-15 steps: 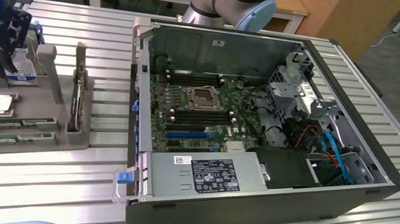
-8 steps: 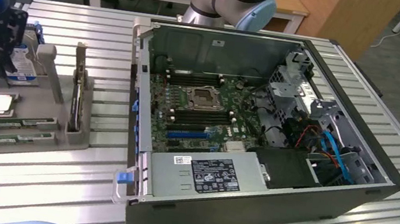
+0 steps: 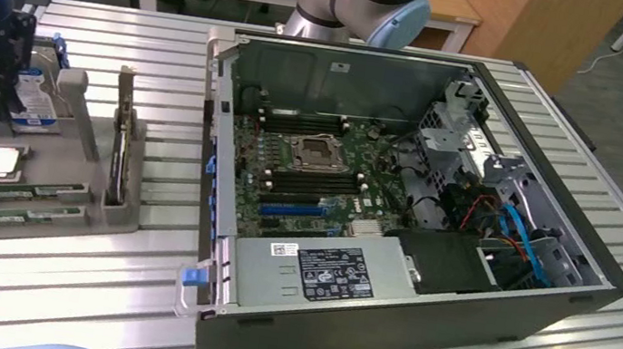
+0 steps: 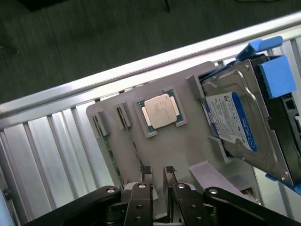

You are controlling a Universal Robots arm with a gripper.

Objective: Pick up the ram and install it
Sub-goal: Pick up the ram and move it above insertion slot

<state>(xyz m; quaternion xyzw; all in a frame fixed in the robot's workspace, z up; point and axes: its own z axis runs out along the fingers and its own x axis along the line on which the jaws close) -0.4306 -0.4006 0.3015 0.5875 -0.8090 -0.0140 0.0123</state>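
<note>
Jaws slightly parted, gripping nothing, above the grey tray (image 4: 188,150).
Two ram sticks (image 3: 21,190) sit side by side in it: long, thin, green, dark-chipped.

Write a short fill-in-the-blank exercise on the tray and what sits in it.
1. The tray holds ___ ram sticks.
2. The processor in the tray is ___ in shape.
3. The label on the hard drive is white and ___.
4. The jaws, slightly apart above the tray, hold ___.

Missing words: two; square; blue; nothing.
</note>
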